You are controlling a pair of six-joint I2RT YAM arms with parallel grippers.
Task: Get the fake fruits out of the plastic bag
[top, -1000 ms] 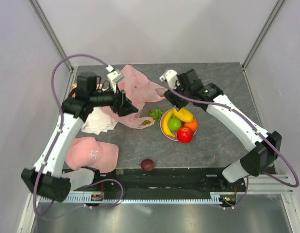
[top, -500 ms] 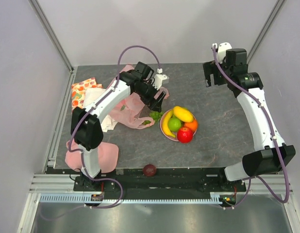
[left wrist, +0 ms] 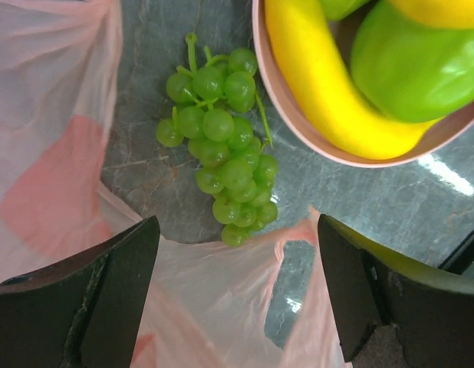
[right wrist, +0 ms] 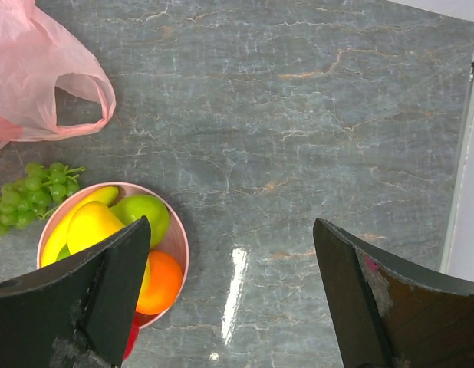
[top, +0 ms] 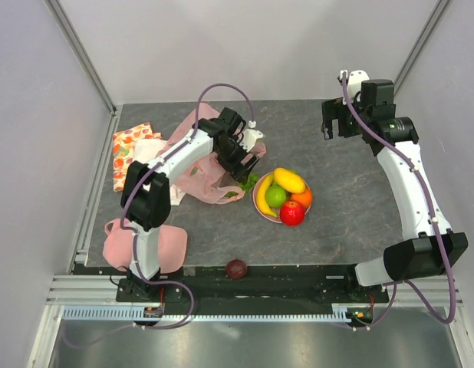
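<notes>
The pale-pink plastic bag (top: 209, 186) lies crumpled left of centre; it also shows in the left wrist view (left wrist: 183, 307) and its handle loop in the right wrist view (right wrist: 37, 77). A bunch of green grapes (top: 245, 182) lies on the table between the bag and the pink plate (top: 257, 201), and shows clearly in the left wrist view (left wrist: 222, 149). The plate holds a banana (left wrist: 321, 84), a mango (top: 289, 180), a green apple (top: 276, 196), an orange (top: 301, 198) and a red apple (top: 292, 212). A dark plum (top: 236, 268) lies at the front edge. My left gripper (top: 239, 169) is open and empty above the bag's edge. My right gripper (top: 337, 126) is open and empty at the back right.
A pink cap (top: 145, 245) lies at the front left. A fruit-printed cloth (top: 128, 142) and a white cloth (top: 154, 156) lie at the back left. Frame posts stand at the back corners.
The left arm reached across to the bag's right side and now hangs over its edge by the grapes. The right arm swung from the plate to the back right.
</notes>
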